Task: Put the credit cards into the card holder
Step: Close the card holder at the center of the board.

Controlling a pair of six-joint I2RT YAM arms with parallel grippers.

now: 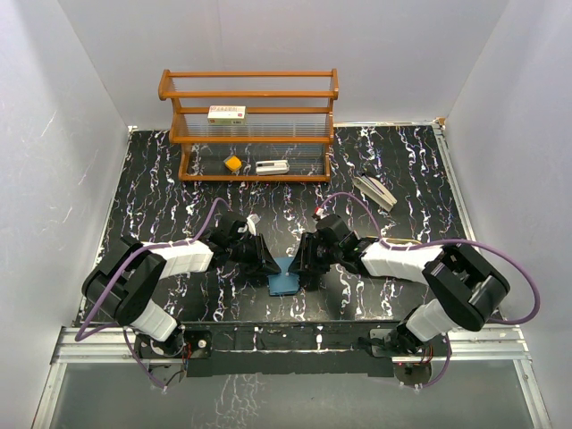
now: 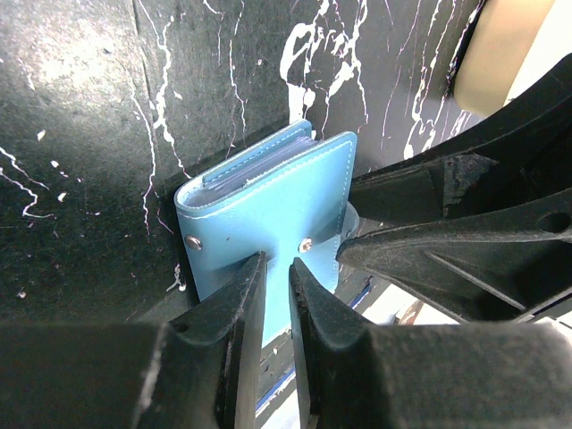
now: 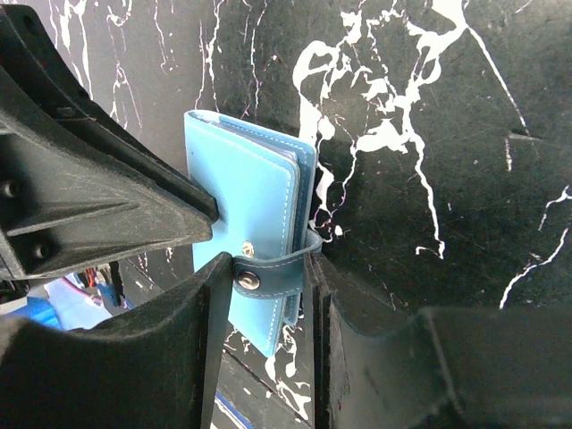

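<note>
The left jaws pinch one edge of the blue card holder; the right jaws are part open around its strap side. It lies face up between them, over the dark surface. It looks light and bendy, so grip the edges. Only the wrist views show its snap strap, unfastened.

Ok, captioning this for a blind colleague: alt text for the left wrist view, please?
A closed blue card holder, seen against a black marbled table, is pinched at its near edge by the left hand. From the right, the right hand is at its clasp edge, jaws still part open.
</note>
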